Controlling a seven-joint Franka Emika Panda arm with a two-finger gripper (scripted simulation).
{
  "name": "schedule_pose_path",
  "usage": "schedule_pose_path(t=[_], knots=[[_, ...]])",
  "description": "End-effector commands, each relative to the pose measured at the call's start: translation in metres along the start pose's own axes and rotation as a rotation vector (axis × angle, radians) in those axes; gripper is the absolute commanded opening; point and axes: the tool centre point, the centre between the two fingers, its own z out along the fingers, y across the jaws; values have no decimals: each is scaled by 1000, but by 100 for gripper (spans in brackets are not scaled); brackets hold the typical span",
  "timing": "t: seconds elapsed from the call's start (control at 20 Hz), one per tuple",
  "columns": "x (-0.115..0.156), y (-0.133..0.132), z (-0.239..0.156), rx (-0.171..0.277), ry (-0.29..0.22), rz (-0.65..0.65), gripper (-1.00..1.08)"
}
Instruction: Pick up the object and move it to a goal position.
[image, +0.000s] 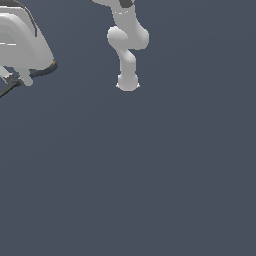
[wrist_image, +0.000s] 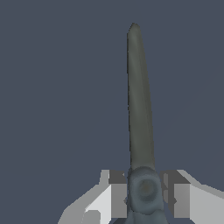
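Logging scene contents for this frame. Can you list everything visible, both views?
blade: 1, dark grey-green, pointed, held between the end effector's fingers in the wrist view; dark curved piece with an orange bit at the exterior view's left edge.
floor: 1, plain slate grey, fills both views.
arm: 1, white, top centre of the exterior view.
end effector: 1, white with grey fingers, closed on the blade's thick end; close up at the exterior view's upper left.
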Motion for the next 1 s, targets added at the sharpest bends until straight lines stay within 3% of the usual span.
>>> schedule_pose_path(t=[0.0,0.95], knots=[[2,4,-7,0,0,0,-100],[10,15,-23,0,1,1,-100]])
